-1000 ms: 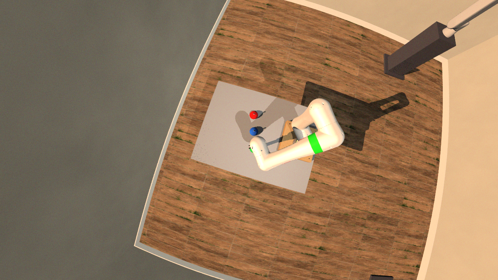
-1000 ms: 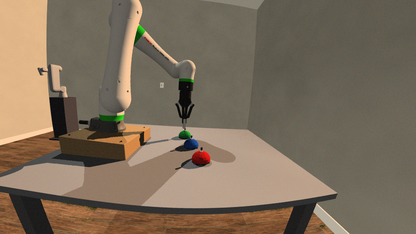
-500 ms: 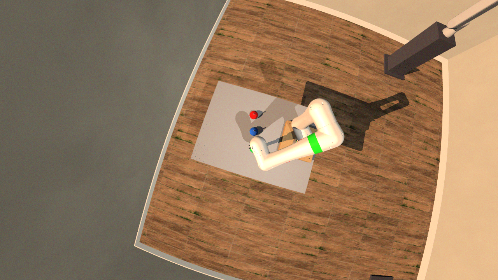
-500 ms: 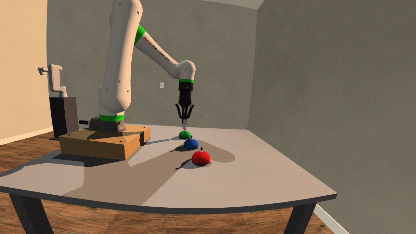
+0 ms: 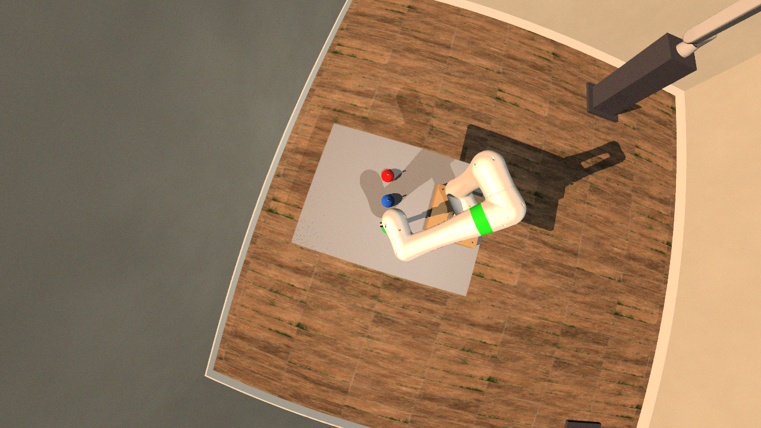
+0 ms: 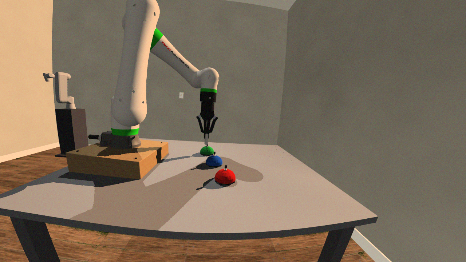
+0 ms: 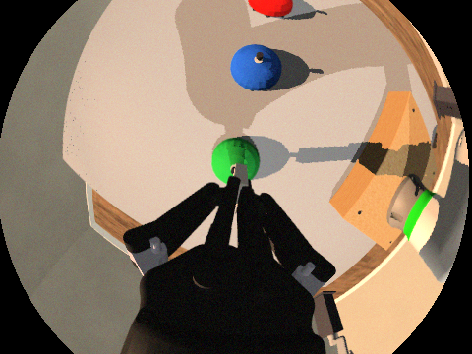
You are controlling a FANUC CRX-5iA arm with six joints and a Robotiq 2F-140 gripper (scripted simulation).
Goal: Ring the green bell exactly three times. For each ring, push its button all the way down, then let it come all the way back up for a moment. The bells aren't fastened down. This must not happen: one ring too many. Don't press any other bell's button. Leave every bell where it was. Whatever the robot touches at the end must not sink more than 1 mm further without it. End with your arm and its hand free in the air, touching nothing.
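The green bell [image 6: 206, 150] sits on the grey table, first in a row with the blue bell [image 6: 214, 160] and the red bell [image 6: 225, 176]. My gripper [image 6: 206, 143] is shut and empty, pointing straight down, with its fingertips right over the top of the green bell. In the wrist view the closed fingertips [image 7: 238, 179] sit at the button on top of the green bell [image 7: 235, 157]; I cannot tell whether they touch it. In the overhead view the wrist hides the green bell; only a sliver of the green bell [image 5: 381, 229] shows.
The blue bell [image 7: 256, 67] and the red bell [image 7: 270, 0] stand in front of the green one, each with its button up. The arm's wooden base block [image 6: 118, 157] stands to the left. A dark pedestal [image 6: 71, 130] stands behind the table.
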